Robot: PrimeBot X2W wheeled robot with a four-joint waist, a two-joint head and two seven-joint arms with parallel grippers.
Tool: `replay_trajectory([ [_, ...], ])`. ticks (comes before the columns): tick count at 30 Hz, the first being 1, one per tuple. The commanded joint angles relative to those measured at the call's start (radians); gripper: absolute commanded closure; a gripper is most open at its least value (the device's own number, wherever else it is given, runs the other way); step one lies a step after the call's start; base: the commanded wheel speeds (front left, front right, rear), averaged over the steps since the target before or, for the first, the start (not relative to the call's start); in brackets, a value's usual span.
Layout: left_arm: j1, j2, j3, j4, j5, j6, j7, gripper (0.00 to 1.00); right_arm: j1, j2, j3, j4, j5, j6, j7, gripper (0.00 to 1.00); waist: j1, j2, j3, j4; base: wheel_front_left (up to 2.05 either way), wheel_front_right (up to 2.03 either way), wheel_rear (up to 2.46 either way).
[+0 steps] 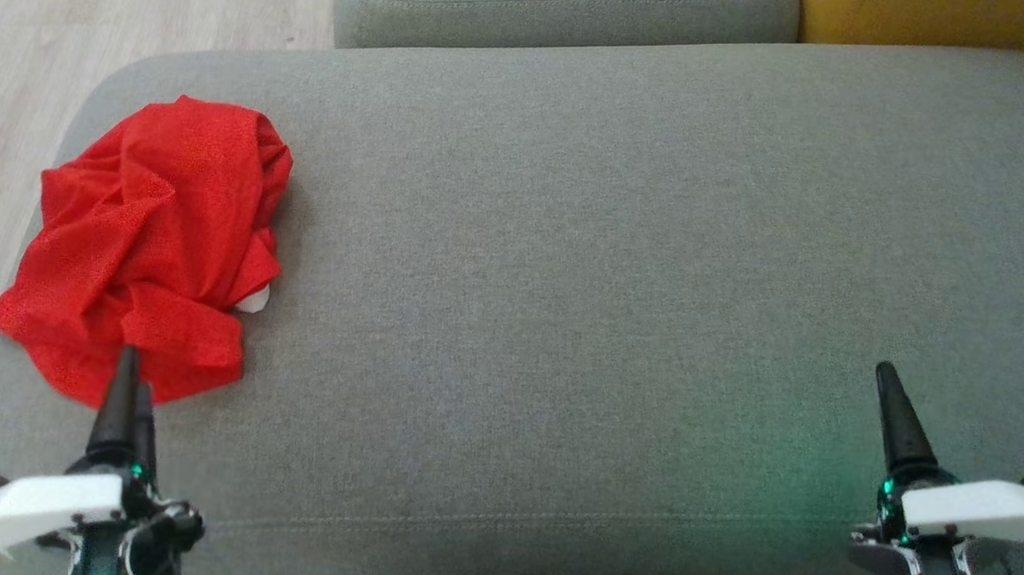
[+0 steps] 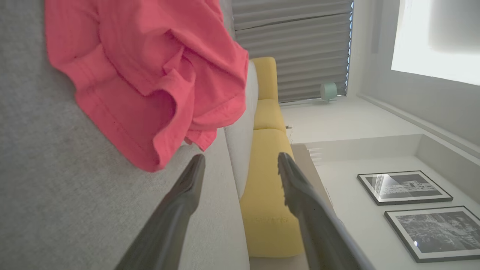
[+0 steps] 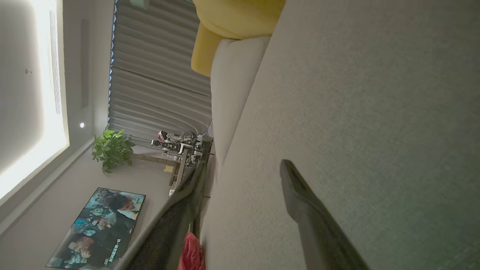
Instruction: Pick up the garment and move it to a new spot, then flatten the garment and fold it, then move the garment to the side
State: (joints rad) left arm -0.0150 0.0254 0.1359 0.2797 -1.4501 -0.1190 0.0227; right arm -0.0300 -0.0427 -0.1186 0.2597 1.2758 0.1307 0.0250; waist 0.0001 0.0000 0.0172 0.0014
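The garment (image 1: 146, 243) is a crumpled red cloth heaped at the left end of the grey sofa seat (image 1: 584, 265). My left gripper (image 1: 131, 371) stands at the garment's near edge, its tips overlapping the cloth in the head view. In the left wrist view the garment (image 2: 150, 75) lies just beyond the left gripper (image 2: 242, 163), whose fingers are spread with nothing between them. My right gripper (image 1: 887, 374) hovers over bare cushion at the lower right. Its fingers (image 3: 300, 191) stand wide apart and empty in the right wrist view, and a bit of the garment (image 3: 191, 253) shows low down.
A grey backrest cushion (image 1: 564, 11) runs along the far edge, with a yellow cushion (image 1: 937, 20) at the far right. Pale wooden floor (image 1: 20, 53) lies left of the sofa's rounded corner. The wide middle of the seat is bare grey fabric.
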Motion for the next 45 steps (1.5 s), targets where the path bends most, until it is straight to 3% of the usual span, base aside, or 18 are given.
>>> replay_trajectory([
  [1, -0.064, 0.012, 0.021, -0.051, 0.026, -0.003, -0.011, 0.0, -0.056, -0.006, 0.006, -0.051, -0.039, 0.0, -0.011, 0.0, -0.0001, 0.0, 0.002, 0.0, 0.0, 0.0, 0.0],
  [12, -0.094, 0.013, 0.007, -0.202, 0.23, 0.052, -0.043, 0.0, -0.094, -0.008, 0.045, -0.142, -0.294, 0.0, -0.044, 0.0, -0.0001, 0.0, 0.018, 0.0, 0.0, 0.0, 0.0],
  [28, -0.096, 0.031, -0.171, -0.277, 0.615, 0.123, -0.087, 0.0, -0.112, -0.017, 0.12, -0.181, -0.568, 0.0, -0.088, 0.0, -0.0001, 0.0, 0.029, -0.001, 0.0, 0.0, 0.0],
  [36, -0.123, 0.112, -0.328, -0.269, 0.772, 0.262, -0.11, 0.0, -0.117, -0.017, 0.158, -0.189, -0.672, 0.0, -0.111, 0.0, -0.0001, 0.0, 0.034, -0.006, 0.0, 0.0, 0.0],
  [45, -0.182, 0.207, -0.519, -0.246, 0.893, 0.458, -0.14, 0.0, -0.12, -0.011, 0.18, -0.2, -0.799, 0.0, -0.141, 0.0, -0.0001, 0.0, 0.035, -0.009, 0.0, 0.0, 0.0],
])
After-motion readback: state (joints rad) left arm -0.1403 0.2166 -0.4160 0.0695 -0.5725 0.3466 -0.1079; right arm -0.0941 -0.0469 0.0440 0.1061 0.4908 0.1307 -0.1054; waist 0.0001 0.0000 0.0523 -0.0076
